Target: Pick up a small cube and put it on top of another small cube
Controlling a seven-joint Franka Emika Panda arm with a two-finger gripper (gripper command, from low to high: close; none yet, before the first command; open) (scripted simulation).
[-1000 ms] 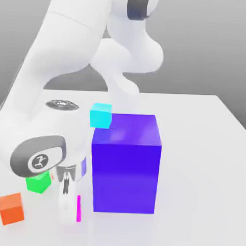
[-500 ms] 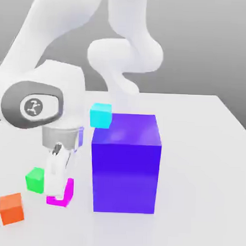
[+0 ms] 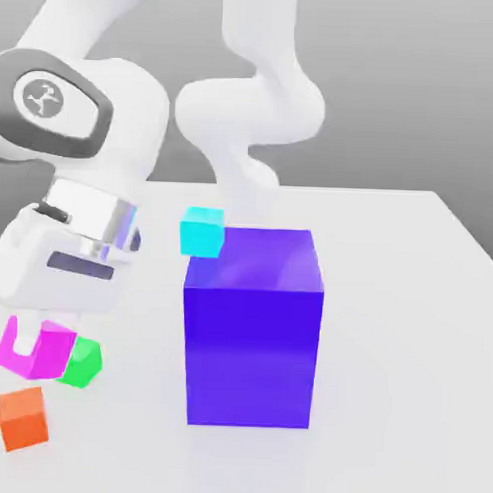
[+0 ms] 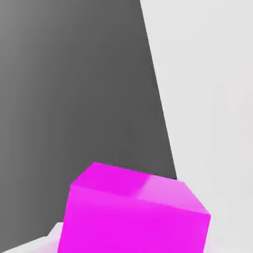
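My gripper (image 3: 32, 345) is shut on the small magenta cube (image 3: 42, 353), which hangs tilted above the table at the exterior view's left. In the hand view the magenta cube (image 4: 133, 212) sits close against the camera, held between the white fingers (image 4: 47, 237). The small green cube (image 3: 84, 363) rests on the table just to the right of the held cube and partly behind it. The arm's white hand reaches down from the upper left.
A big blue-purple block (image 3: 253, 326) stands in the middle of the white table (image 3: 408, 326). A cyan cube (image 3: 202, 231) sits on top of it, at the left edge. An orange cube (image 3: 23, 419) lies near the front left, below the held cube.
The gripper has lifted the magenta cube off the table and carried it left, from beside the big block to just left of the green cube. The hand has risen and tilted.
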